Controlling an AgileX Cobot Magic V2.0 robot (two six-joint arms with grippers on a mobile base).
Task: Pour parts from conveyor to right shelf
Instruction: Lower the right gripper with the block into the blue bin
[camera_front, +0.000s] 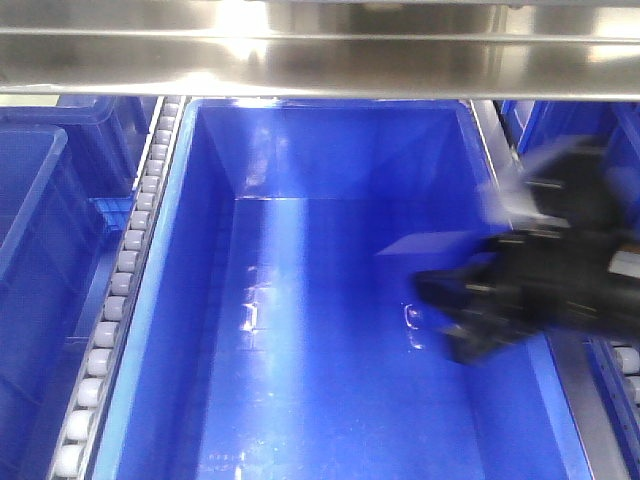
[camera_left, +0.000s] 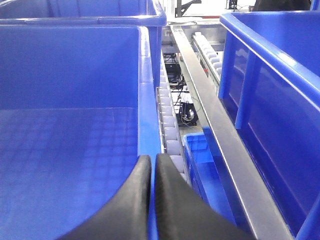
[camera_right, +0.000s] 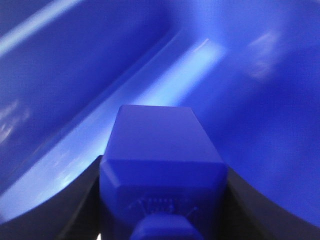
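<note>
1. the right gripper (camera_right: 162, 200) is pinching a bright-blue part (camera_right: 160, 165) between its two dark fingers (camera_right: 75, 205), one showing on each side of the block in the right wrist view; the part is filling the lower middle of that view.
2. in the front view the right gripper (camera_front: 470, 315) is showing as a blurred black mass, reaching in from the right edge over the right side of the middle blue bin (camera_front: 300, 300); the part itself is not readable there.
3. around the held part, the right wrist view is showing only glossy blue bin walls and a pale lit seam (camera_right: 190, 65) running diagonally; the surfaces are blurred, so how near they are i cannot tell.
4. the middle bin's floor is lying bare and open to the left of the gripper, with its left rim (camera_front: 150, 300) running alongside a lane of pale rollers (camera_front: 120, 290).
5. a steel crossbar (camera_front: 320, 50) of the right shelf is spanning the top of the front view, above the bin's far wall.
6. the left gripper (camera_left: 152, 200) is sitting with its two black fingers (camera_left: 130, 205) pressed together, nothing between them, directly over the right rim of the left blue bin (camera_left: 70, 150).
7. just right of that rim, a roller lane (camera_left: 167, 115) and a steel rail (camera_left: 210, 115) are running away from the camera, with another blue bin (camera_left: 270, 90) standing beyond the rail.
</note>
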